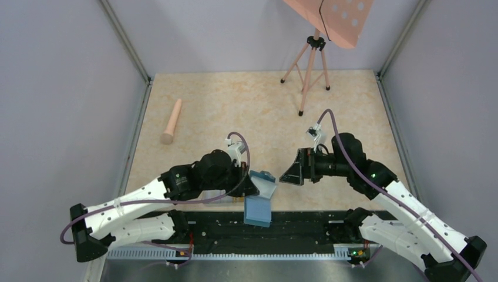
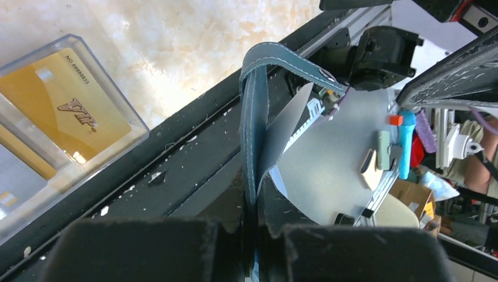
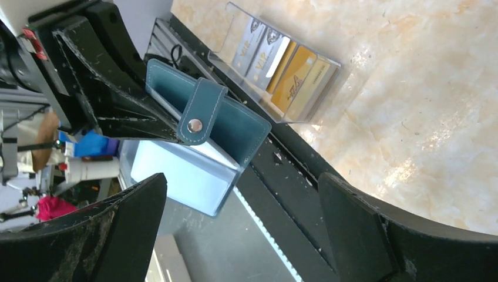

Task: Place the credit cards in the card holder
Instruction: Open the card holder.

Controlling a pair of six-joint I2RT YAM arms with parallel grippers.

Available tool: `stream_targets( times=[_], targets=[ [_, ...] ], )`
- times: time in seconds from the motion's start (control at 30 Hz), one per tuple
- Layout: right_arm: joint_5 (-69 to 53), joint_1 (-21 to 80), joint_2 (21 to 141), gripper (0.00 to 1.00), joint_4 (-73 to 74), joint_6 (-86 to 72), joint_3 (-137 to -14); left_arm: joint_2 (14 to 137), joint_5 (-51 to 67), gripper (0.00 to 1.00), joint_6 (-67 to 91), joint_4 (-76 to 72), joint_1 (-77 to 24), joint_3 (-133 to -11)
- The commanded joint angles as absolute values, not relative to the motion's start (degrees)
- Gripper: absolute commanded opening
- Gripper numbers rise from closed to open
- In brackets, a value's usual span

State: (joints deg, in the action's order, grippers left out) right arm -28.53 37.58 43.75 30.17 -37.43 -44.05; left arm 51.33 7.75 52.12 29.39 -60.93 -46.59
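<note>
My left gripper (image 1: 249,187) is shut on the teal card holder (image 1: 261,197) and holds it above the table's near edge. In the left wrist view the card holder (image 2: 253,117) stands edge-on between my fingers, its snap tab curling over the top. Its light blue inner pockets (image 3: 188,173) hang open in the right wrist view, below the teal cover (image 3: 229,120). Yellow-orange and pale credit cards (image 3: 282,67) stand in a clear plastic box (image 3: 329,61); a yellow card (image 2: 64,111) also shows in the left wrist view. My right gripper (image 1: 292,174) is open and empty, just right of the card holder.
A beige cylinder (image 1: 171,121) lies at the far left of the table. A pink tripod (image 1: 306,70) stands at the back. The black rail (image 1: 293,226) runs along the near edge. The clear box lies under my left arm.
</note>
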Motion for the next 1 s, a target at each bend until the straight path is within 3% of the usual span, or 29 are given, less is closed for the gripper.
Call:
stream_targets(
  times=[0.0,0.27,0.53,0.6,0.77,0.83,0.97],
  targets=[
    [-33.86,37.09,45.22,0.99,30.32,-31.23,-47.9,54.21,13.01,0.0,47.93,33.3,-60.78,-51.96],
    [-47.57,37.45,46.03,0.99,18.86,-32.97,-43.01,58.53,27.66,0.0,46.25,21.01,-60.78,-54.07],
    [-49.62,44.37,47.11,0.98,12.67,-34.14,-41.34,59.8,32.86,0.0,46.61,16.18,-60.76,-55.2],
    [-50.39,46.14,47.87,0.9,11.18,-34.63,-40.95,59.99,33.03,0.0,46.53,16.09,-60.75,-55.28],
    [-50.35,46.57,47.99,0.45,10.28,-35.11,-40.52,60.02,32.68,0.0,46.17,16.69,-60.78,-55.02],
    [-50.02,46.5,47.59,0.41,10.4,-35.26,-40.52,60.14,32.61,0.0,45.59,17.77,-60.74,-55.09],
    [-50.28,46.57,47.45,0.42,11.91,-35.01,-40.86,60.33,32.39,0.0,43.92,21.02,-60.78,-55.56]
  ],
)
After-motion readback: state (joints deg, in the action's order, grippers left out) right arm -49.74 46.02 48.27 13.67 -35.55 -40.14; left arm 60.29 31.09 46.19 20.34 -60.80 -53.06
